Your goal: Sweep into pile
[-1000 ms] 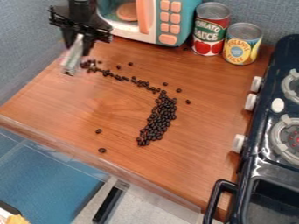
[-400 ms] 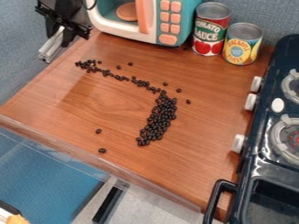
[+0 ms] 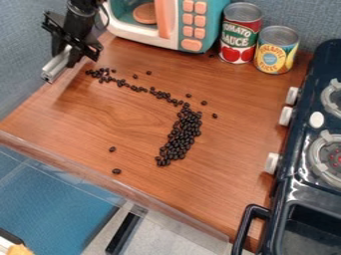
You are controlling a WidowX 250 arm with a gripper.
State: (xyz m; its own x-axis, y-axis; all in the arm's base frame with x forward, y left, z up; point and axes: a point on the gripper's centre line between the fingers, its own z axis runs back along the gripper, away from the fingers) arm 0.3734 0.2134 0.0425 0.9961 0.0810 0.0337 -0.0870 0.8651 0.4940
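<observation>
At the upper left, over the left edge of the wooden counter, the black gripper (image 3: 69, 50) is shut on a light grey bar-like tool (image 3: 55, 66) that slants down to the left. Dark beans (image 3: 180, 138) lie thickest in a curved band near the middle of the counter. From the band's top, a thinner trail of beans (image 3: 131, 87) runs up and left, ending to the right of the tool and apart from it. A few stray beans lie beside the trail, and two single beans (image 3: 116, 171) rest toward the lower left.
A toy microwave (image 3: 192, 25) stands at the back, beside a tomato sauce can (image 3: 240, 34) and a pineapple can (image 3: 275, 50). The dark toy stove (image 3: 313, 149) borders the right side. A clear rail (image 3: 126, 187) runs along the counter's front edge.
Carrying the grey tool, the gripper has shifted left, away from the trail's upper end, and its angle has turned somewhat. The beans lie as before.
</observation>
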